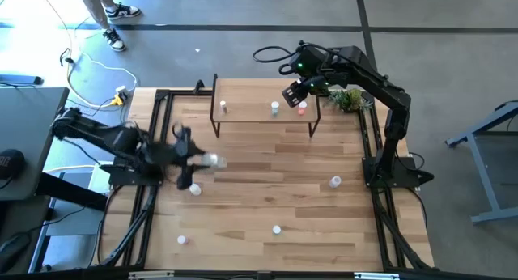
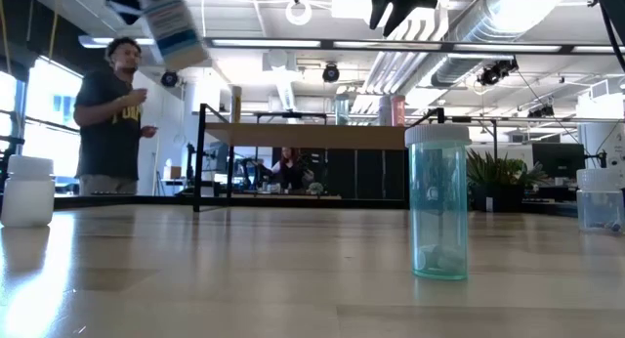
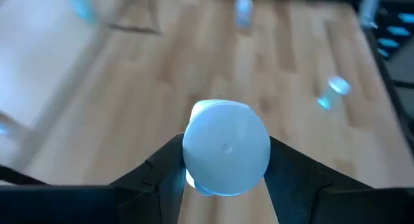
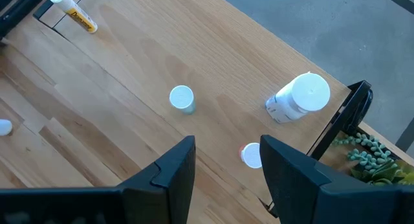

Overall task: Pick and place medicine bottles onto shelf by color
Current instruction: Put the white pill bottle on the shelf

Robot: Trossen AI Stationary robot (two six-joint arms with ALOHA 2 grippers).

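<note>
My left gripper [image 3: 226, 179] clamps a white bottle [image 3: 226, 156] by its sides, holding it above the table [image 1: 267, 175] on the left, short of the shelf [image 1: 251, 98]. My right gripper [image 4: 226, 169] hovers over the shelf with fingers apart, above a white-capped red bottle [image 4: 251, 155], a teal bottle [image 4: 182, 98] and a large white bottle [image 4: 299, 97].
</note>
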